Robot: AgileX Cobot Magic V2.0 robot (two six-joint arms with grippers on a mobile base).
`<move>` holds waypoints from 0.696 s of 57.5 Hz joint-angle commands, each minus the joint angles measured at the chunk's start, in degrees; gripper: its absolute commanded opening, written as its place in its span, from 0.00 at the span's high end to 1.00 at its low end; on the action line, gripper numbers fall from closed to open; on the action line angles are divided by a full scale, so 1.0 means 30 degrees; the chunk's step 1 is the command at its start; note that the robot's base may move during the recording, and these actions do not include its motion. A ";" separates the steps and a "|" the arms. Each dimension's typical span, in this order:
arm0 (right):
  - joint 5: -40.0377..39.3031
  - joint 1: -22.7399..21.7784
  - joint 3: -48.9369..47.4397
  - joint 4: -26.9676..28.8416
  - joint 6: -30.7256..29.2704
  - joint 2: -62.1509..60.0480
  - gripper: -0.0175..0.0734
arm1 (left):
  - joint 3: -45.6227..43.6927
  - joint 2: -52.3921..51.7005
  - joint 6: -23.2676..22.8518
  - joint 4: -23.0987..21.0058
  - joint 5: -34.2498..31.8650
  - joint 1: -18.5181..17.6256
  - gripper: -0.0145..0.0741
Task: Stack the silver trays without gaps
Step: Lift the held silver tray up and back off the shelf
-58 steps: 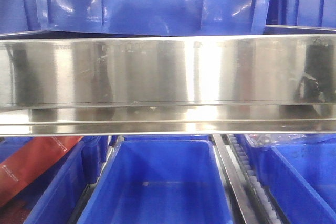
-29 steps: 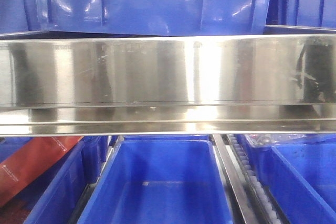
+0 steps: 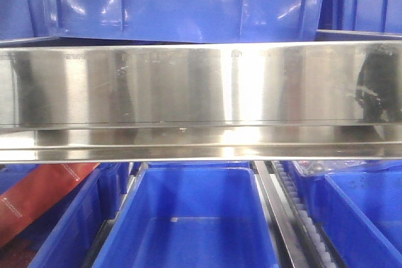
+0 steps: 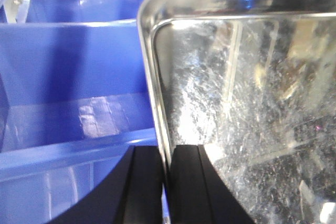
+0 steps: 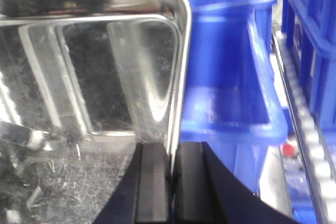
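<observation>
Pinching silver tray (image 4: 236, 93) rim: left fingers (image 4: 144, 187), right fingers (image 5: 153, 182); possibly same tray.

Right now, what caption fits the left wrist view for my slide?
Left gripper pinches the tray by its rim, beside a blue bin.

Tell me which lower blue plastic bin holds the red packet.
The leftmost blue plastic bin: the red packet slants in it; the centre bin shows a bare floor.

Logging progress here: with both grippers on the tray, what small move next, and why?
Probably move both arms together, keeping the silver tray level: the left gripper and right gripper each pinch an opposite rim, beside blue bins.
</observation>
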 commanded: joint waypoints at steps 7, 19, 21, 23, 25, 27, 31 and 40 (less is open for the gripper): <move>-0.1371 0.0123 -0.0256 0.0149 -0.0192 -0.0235 0.89 | -0.0128 -0.0291 0.0079 -0.0294 -0.1282 -0.0109 0.82; -0.1371 0.0123 -0.0256 0.0149 -0.0192 -0.0235 0.89 | -0.0128 -0.0291 0.0079 -0.0294 -0.1282 -0.0109 0.82; -0.1371 0.0123 -0.0256 0.0149 -0.0192 -0.0235 0.89 | -0.0128 -0.0291 0.0079 -0.0294 -0.1282 -0.0109 0.82; -0.1371 0.0123 -0.0256 0.0149 -0.0192 -0.0235 0.89 | -0.0128 -0.0291 0.0079 -0.0294 -0.1282 -0.0109 0.82; -0.1371 0.0123 -0.0256 0.0149 -0.0192 -0.0235 0.89 | -0.0128 -0.0291 0.0079 -0.0294 -0.1282 -0.0109 0.82; -0.1371 0.0123 -0.0256 0.0149 -0.0192 -0.0235 0.89 | -0.0128 -0.0291 0.0079 -0.0294 -0.1282 -0.0109 0.82; -0.1371 0.0123 -0.0256 0.0149 -0.0192 -0.0235 0.89 | -0.0128 -0.0291 0.0079 -0.0294 -0.1282 -0.0109 0.82; -0.1371 0.0123 -0.0256 0.0149 -0.0192 -0.0235 0.89 | -0.0128 -0.0291 0.0079 -0.0294 -0.1282 -0.0109 0.82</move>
